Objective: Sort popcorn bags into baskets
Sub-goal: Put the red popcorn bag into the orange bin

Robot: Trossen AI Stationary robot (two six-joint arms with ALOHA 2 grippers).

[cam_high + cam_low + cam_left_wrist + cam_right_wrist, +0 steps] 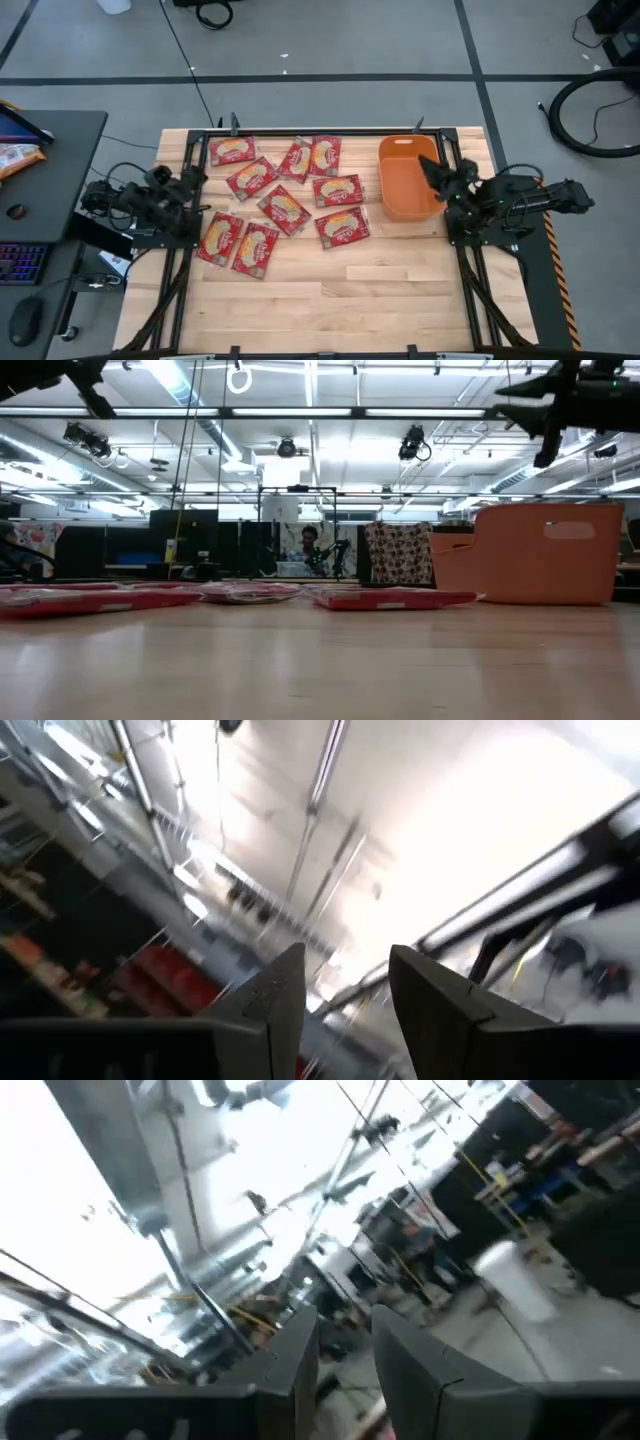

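Observation:
Several red popcorn bags (pixel 285 208) lie flat on the wooden table, spread over its far left and middle; in the low view they show as thin red strips (pixel 390 598). The orange basket (pixel 400 190) stands at the far right, upright and with nothing in it (pixel 540 555). My left gripper (pixel 197 178) is raised at the table's left edge, beside the bags, open and tipped upward (pixel 345 1010). My right gripper (pixel 428 168) is raised over the basket's right rim, open and pointing upward (pixel 345 1365). Nothing sits between either pair of fingers.
The table's near half (pixel 330 300) is bare wood. A dark desk (pixel 60 150) with a keyboard, a mouse and an orange snack bag (pixel 15 155) stands left of the table. Cables lie on the floor beyond. A person (pixel 310 545) sits far behind the table.

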